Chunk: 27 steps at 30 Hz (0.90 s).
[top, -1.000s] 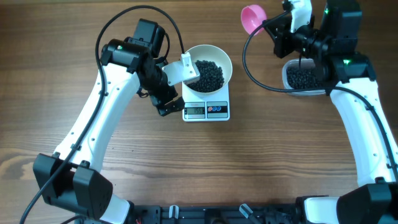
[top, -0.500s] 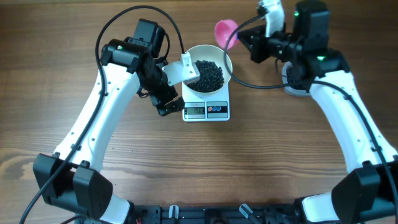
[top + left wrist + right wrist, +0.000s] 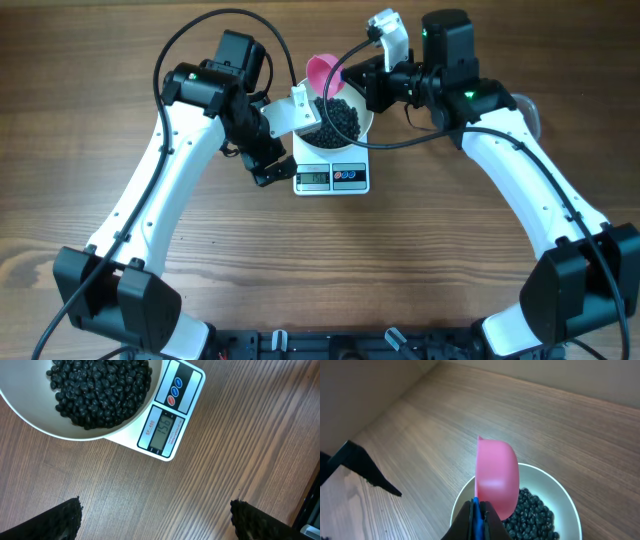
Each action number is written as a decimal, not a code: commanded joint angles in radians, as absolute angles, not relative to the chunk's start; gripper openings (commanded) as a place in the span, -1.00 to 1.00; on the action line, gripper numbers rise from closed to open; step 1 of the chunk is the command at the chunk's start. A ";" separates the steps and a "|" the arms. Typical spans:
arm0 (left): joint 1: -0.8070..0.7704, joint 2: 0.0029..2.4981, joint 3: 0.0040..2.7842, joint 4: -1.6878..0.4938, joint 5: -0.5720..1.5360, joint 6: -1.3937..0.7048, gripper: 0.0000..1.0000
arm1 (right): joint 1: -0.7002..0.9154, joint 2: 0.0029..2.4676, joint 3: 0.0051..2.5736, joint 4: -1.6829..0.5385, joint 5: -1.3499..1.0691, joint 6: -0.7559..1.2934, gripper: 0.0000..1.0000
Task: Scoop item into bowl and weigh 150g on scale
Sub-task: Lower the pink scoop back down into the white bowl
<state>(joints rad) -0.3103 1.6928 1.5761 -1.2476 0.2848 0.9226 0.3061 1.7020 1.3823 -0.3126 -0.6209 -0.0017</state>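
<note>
Wooden table (image 3: 100,500); scale (image 3: 170,415) display readable left-wrist only

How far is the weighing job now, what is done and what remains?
Done: the bowl sits on the scale with a heap of beans inside. In hand: the right pincer holds the pink scoop over the bowl. Remaining: confirming the weight; the display's digits are readable. Left pincer open, empty.
</note>
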 commanded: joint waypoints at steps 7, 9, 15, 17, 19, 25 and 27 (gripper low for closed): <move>-0.305 1.706 1.570 -1.245 0.286 0.936 1.00 | 0.271 1.706 1.586 -0.364 -0.522 -0.076 -0.92; -0.305 1.706 1.570 -1.245 0.287 0.936 1.00 | 0.271 1.706 1.649 -0.440 -0.495 -0.088 -0.92; -0.305 1.706 1.570 -1.245 0.286 0.936 1.00 | 0.285 1.707 1.714 -0.649 -0.479 -0.183 -0.91; -0.305 1.706 1.570 -1.245 0.286 0.936 1.00 | 0.307 1.711 1.713 -0.730 -0.479 -0.262 -0.91; -0.305 1.706 1.570 -1.245 0.286 0.936 1.00 | 0.328 1.713 1.709 -0.764 -0.478 -0.321 -0.91; -0.305 1.706 1.570 -1.245 0.286 0.936 1.00 | 0.361 1.751 1.706 -0.828 -0.468 -0.396 -0.91; -0.305 1.706 1.570 -1.245 0.287 0.936 1.00 | 0.363 1.781 1.706 -0.824 -0.468 -0.396 -0.91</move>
<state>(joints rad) -0.3103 1.6928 1.5761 -1.2476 0.2848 0.9226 0.3576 1.7283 1.7012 -0.8257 -0.4774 -0.3504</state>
